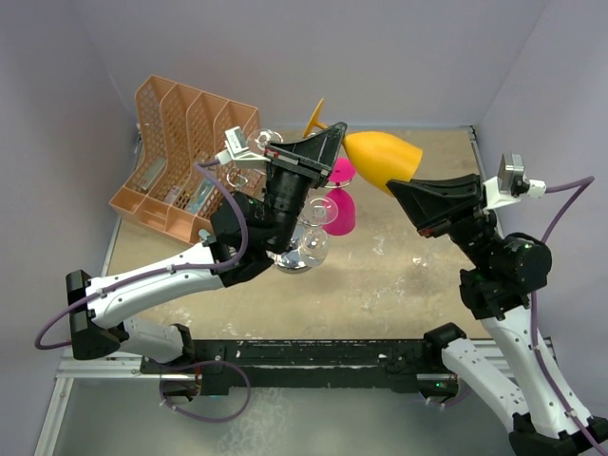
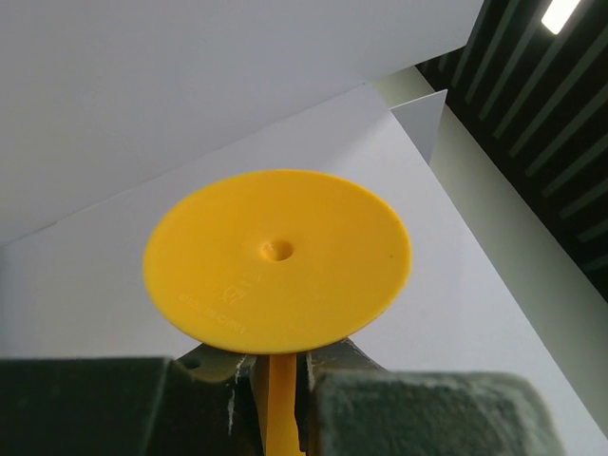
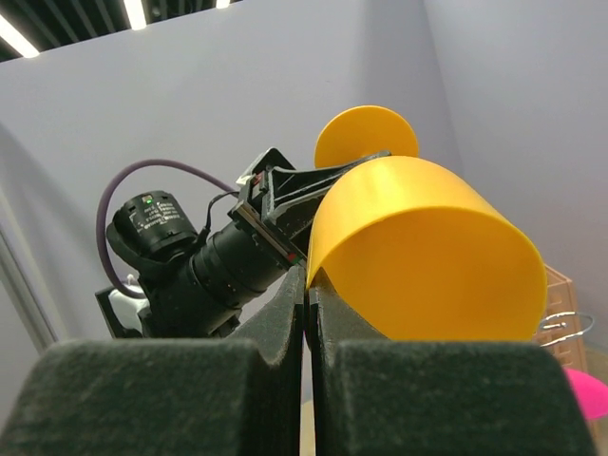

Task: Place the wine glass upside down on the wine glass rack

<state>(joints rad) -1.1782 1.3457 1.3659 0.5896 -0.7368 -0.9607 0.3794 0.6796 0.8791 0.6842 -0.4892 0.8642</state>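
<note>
The wine glass [image 1: 385,160] is yellow plastic and hangs on its side in the air between my two grippers. My left gripper [image 1: 332,142] is shut on its stem; the left wrist view shows the stem [image 2: 282,399] pinched between the jaws under the round foot [image 2: 277,256]. My right gripper [image 1: 404,190] is shut on the rim of the bowl [image 3: 427,256], the wall of the bowl caught between its fingertips. The wine glass rack [image 1: 296,258] stands below my left arm, with its shiny round base and wire arms partly hidden.
One pink glass hangs on the rack just under the yellow one. An orange file organizer [image 1: 180,157] stands at the back left. Grey walls close in the table on the left, back and right.
</note>
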